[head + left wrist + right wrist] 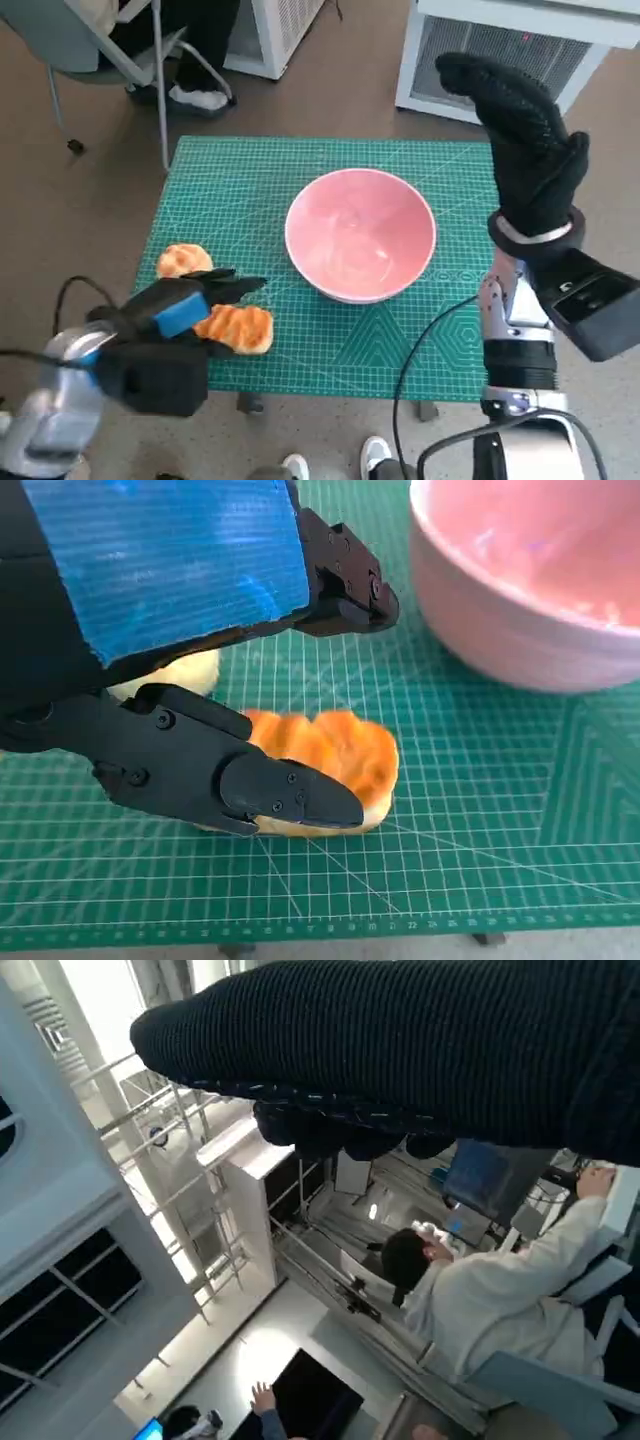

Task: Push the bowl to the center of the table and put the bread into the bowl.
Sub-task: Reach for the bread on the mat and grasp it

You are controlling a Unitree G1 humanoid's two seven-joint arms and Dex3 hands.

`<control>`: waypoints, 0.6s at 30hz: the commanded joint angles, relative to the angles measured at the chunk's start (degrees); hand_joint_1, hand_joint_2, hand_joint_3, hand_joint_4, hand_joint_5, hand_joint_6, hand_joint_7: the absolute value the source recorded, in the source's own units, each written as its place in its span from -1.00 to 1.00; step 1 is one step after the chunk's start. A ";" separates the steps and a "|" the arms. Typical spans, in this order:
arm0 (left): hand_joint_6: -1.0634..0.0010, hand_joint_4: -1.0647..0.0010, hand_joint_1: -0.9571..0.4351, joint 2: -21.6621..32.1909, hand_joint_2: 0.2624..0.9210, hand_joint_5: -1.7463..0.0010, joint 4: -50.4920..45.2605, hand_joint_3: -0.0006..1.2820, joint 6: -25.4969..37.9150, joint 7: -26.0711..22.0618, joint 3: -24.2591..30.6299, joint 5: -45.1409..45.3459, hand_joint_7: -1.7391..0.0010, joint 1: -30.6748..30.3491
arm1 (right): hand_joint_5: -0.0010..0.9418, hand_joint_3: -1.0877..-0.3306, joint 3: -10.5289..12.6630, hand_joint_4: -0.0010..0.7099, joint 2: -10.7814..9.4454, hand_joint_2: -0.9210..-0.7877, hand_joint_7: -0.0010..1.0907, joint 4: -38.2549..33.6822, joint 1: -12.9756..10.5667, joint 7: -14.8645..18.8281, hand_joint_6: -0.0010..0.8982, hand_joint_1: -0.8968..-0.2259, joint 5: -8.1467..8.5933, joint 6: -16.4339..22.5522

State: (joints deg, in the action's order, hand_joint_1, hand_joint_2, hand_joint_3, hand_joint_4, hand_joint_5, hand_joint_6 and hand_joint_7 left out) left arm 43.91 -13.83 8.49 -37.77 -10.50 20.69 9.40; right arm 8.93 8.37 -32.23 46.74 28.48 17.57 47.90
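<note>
The bowl (pixel 361 234) is seen sitting upright near the middle of the green cutting mat (pixel 300 165) that covers the surface, so the pushing step is judged largely done; the bread is what matters now. Two pieces are in play: one bread (pixel 241 328) lies at the near left of the mat, just beside the left hand (pixel 175 310), and a second, rounder bread piece (pixel 183 260) lies beyond it, partly hidden by that hand. In the left wrist view the nearer bread (pixel 330 752) is bracketed by the fingers (pixel 290 792); one is laid along its near side and looks to be touching it, the others are held above and just past it, so the fingers are apart and around the bread, but a firm grip cannot be confirmed; the bread is resting on the mat, not lifted. Its long axis is laid roughly side to side along the mat's near edge, along the line of the fingers, which suits a pinch over its short width. The bowl lies to the right and a little further out from the bread, close by. The right hand (pixel 525 150) is raised well above the surface, fingers extended and holding nothing; the left hand is plainly the nearer one.
</note>
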 commanded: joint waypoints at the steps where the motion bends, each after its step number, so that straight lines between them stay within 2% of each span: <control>1: 0.23 0.36 -0.15 -1.15 0.90 0.98 1.87 -1.00 1.32 -0.21 -1.80 1.81 0.96 0.73 | -0.89 -0.22 -0.21 -0.28 0.23 -1.00 0.19 -0.10 -1.44 -0.27 -1.00 0.03 -0.63 -0.72; 9: 0.08 0.20 -0.04 -2.28 0.88 0.95 2.35 -1.00 3.48 0.48 -3.57 4.95 0.89 0.05 | -0.88 -0.24 -0.33 -0.30 0.21 -1.00 0.18 0.50 -1.84 -0.73 -1.00 0.03 -0.97 -0.50; 14: 0.28 -0.18 0.01 -2.76 0.89 0.91 2.78 -1.00 2.84 2.13 -4.14 6.63 0.29 -1.08 | -0.87 -0.24 -0.37 -0.30 0.26 -1.00 0.16 0.55 -1.88 -0.92 -1.00 0.05 -1.00 -0.44; 15: 0.28 -0.21 0.02 -2.81 0.89 0.85 2.81 -1.00 2.69 2.37 -4.16 6.80 0.23 -1.27 | -0.87 -0.24 -0.38 -0.30 0.25 -1.00 0.16 0.57 -1.88 -0.94 -1.00 0.05 -0.99 -0.46; 17: 0.22 -0.12 0.00 -2.86 0.92 0.51 2.87 -0.94 2.18 2.93 -4.10 7.01 0.00 -1.81 | -0.86 -0.24 -0.42 -0.31 0.17 -1.00 0.16 0.64 -1.89 -1.03 -1.00 0.06 -0.99 -0.46; 18: 0.13 -0.03 -0.05 -2.87 0.95 0.23 2.91 -0.85 1.90 3.14 -4.04 6.97 -0.21 -2.07 | -0.86 -0.24 -0.43 -0.31 0.13 -1.00 0.15 0.62 -1.88 -1.06 -1.00 0.06 -0.98 -0.45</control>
State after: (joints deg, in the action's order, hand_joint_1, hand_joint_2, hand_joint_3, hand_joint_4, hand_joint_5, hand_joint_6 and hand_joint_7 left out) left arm 41.41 -11.54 11.23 -35.29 -14.11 26.97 8.81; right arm 8.72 8.39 -31.56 46.14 27.82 17.55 47.76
